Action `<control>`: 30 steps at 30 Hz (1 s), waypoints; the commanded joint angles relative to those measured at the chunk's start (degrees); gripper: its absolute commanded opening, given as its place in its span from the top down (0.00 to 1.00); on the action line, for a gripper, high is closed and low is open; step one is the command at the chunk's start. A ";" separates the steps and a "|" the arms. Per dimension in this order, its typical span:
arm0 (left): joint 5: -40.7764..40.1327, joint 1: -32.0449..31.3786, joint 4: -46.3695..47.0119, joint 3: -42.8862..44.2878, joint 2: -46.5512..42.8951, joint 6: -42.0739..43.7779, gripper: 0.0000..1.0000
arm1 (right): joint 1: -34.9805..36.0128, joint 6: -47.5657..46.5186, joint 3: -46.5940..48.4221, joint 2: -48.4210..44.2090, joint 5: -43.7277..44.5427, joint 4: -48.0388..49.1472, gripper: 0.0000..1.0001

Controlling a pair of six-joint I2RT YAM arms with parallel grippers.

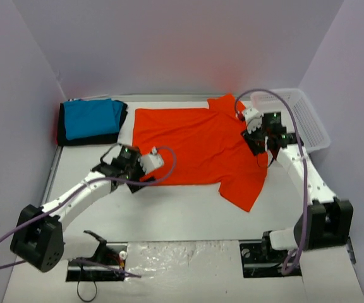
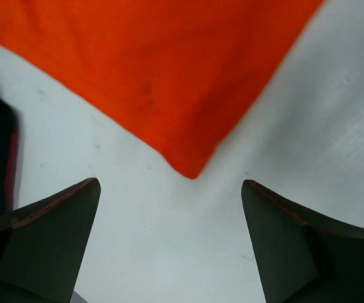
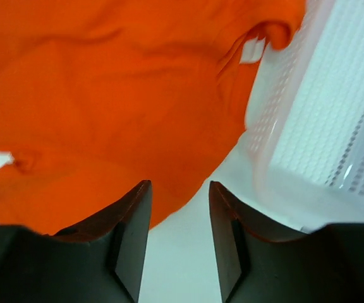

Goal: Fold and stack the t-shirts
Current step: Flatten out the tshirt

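The whole bench (image 1: 188, 214) is seen from above and behind, looking down and forward. The left wrist view is held close over the bench, aimed past the left claw (image 2: 170, 182) at a corner of the orange shirt (image 2: 157, 76). The right wrist view, held higher, is aimed past the right claw (image 3: 179, 186) at shirt and basket (image 3: 321, 113). The shirt is shared by all three.

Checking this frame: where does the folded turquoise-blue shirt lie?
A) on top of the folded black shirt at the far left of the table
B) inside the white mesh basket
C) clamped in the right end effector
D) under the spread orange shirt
A: in the top view the turquoise-blue shirt rests on the black shirt in the far-left corner, well apart from the white basket on the right.
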 commanded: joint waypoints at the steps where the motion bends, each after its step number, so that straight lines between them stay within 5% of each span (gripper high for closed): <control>1: -8.77 -4.12 4.99 -5.15 -1.88 5.64 0.06 | -1.88 1.54 -5.23 -11.76 -4.64 -4.69 0.62; 5: -12.89 -6.75 6.67 -8.49 -1.08 8.46 0.06 | -8.97 2.60 -10.42 -18.47 -11.13 -4.25 0.48; 11: -19.41 -8.52 15.90 -12.89 -0.12 10.75 0.06 | -14.54 3.39 -12.53 -20.68 -18.16 -4.34 0.46; 28: -15.11 -7.73 18.72 -12.37 10.16 9.61 0.00 | -23.33 4.80 -11.57 -17.52 -24.50 -4.42 0.44; 30: -15.81 -7.47 18.81 -11.06 12.53 9.61 0.12 | -23.51 4.80 -11.65 -17.69 -24.50 -4.42 0.44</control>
